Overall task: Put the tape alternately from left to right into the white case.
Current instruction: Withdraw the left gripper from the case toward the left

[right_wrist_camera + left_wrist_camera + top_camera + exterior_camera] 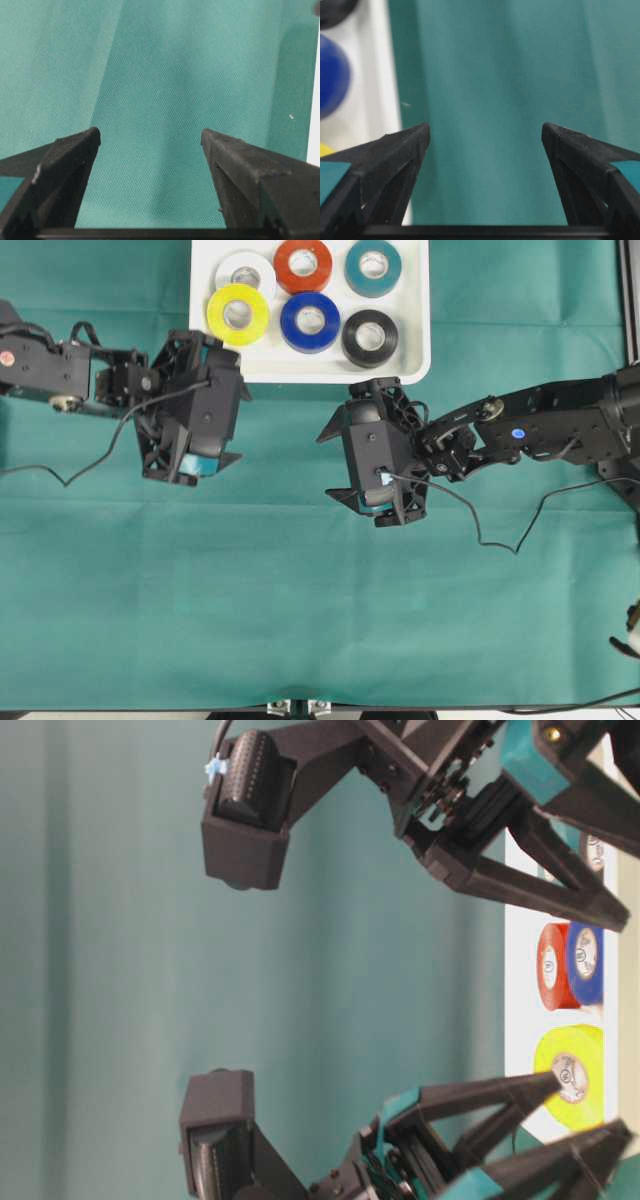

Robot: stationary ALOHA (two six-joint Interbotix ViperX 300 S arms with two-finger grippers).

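Black, wedge-shaped fingers [395, 160] of the left gripper [485, 137] fill the bottom of the left wrist view, spread wide with nothing between them but green cloth [520, 75]. Just past them, at ten o'clock, runs the rim of the shallow glossy white case [380, 75]. The right gripper [150, 137] likewise stands wide and empty over the cloth.

Seen from overhead, all six ring-shaped rolls of tape lie inside the case. The white roll [245, 276], the orange-red roll [303, 265] and the teal roll [373, 267] form the far row. The yellow roll [238, 314], the blue roll [310, 321] and the black roll [370, 337] form the near row.

No roll shows on the cloth in any view, so I judge the placing finished. The left arm [60, 365] sits at eight o'clock from the case, the right arm [550, 425] at four o'clock. Both are outside it, and only pulling back to rest seems left.
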